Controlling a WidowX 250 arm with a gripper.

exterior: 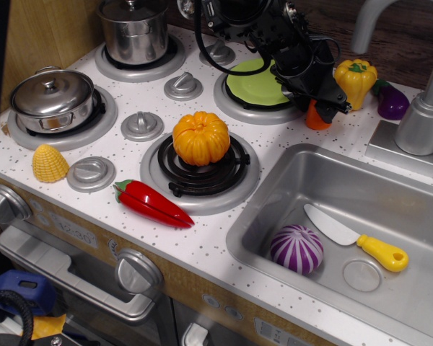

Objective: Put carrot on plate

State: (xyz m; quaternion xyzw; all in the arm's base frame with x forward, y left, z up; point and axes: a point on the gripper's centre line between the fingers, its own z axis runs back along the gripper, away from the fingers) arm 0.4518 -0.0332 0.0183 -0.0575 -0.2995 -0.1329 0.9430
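- The black tool (325, 97) is down right on top of the carrot (316, 117), near the back edge of the speckled white surface (202, 241). It covers most of the carrot, so only the stubby orange bottom shows. Honestly I can't tell if the jaws are clamped on it or just around it.
- The carrot stands upright on the surface just beside the back right burner, between that burner and the yellow pepper (356, 81).
- The plate (256, 85) is a flat, round, light green plastic disc sitting on that back burner. The arm hides part of it.
- A glossy purple eggplant (392, 102) sits just past the pepper, next to the chunky grey faucet (427, 108).
- A ribbed orange pumpkin (200, 138) sits on the black grate of the front middle burner.
- A shiny red chili (151, 204) lies on its side near the front edge.
- A bumpy yellow corn piece (50, 163) is over by the left edge.
- Two polished steel pots: a squat lidded one (52, 99) on the left burner, and a taller one (133, 30) in the back left corner.
- In the metal sink (390, 303) at the right there's a striped purple onion half (296, 249) and a toy knife (355, 237) with a yellow handle.
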